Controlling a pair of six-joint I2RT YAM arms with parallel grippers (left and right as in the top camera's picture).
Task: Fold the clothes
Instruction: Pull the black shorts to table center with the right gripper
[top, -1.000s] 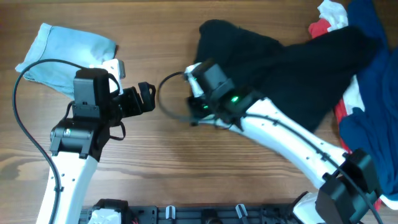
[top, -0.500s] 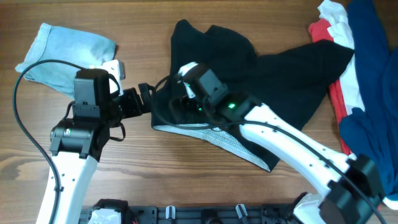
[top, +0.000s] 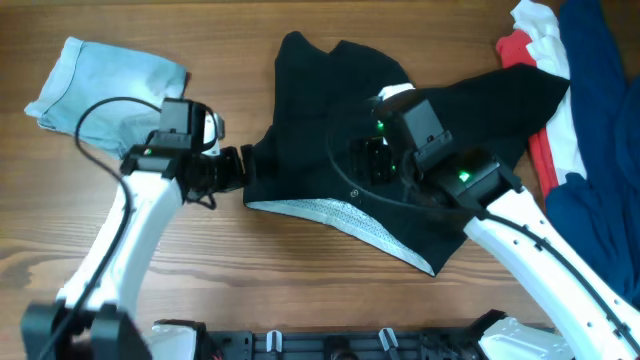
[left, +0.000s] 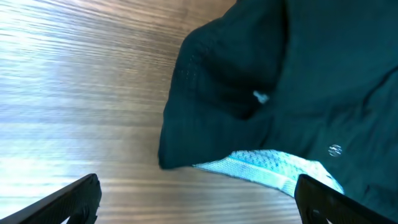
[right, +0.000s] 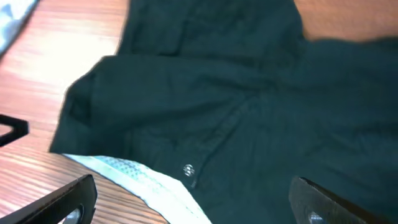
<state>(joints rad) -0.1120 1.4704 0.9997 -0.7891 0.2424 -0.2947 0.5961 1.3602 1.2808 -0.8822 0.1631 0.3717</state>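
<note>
From overhead, the black shorts (top: 330, 110) lie spread across the middle of the desk (top: 200, 270), with the grey speckled waistband (top: 330, 212) turned out along the near edge. One leg reaches the pile of red, white and blue cloth (top: 585, 110) at the right. The left fingers (top: 236, 166) sit just beside the shorts' left corner. The right arm (top: 500, 200) hangs over the middle of the garment, its tips lost against the black. The light-blue denim shorts (top: 105, 85) lie well apart, at far left.

The left wrist view shows the left fingers (left: 74, 199) spread wide and holding nothing, with the rumpled corner (left: 186, 124) ahead of them. A pinch here may take only the top layer — the fold would then come out lopsided, with the waistband (left: 273, 168) left showing.

The right wrist view shows the right fingers (right: 68, 202) parted too, empty, above creased fabric (right: 236, 99). If only one side grips before lifting, the whole garment will likely slide rather than fold — and the far leg could drag the pile along.
</note>
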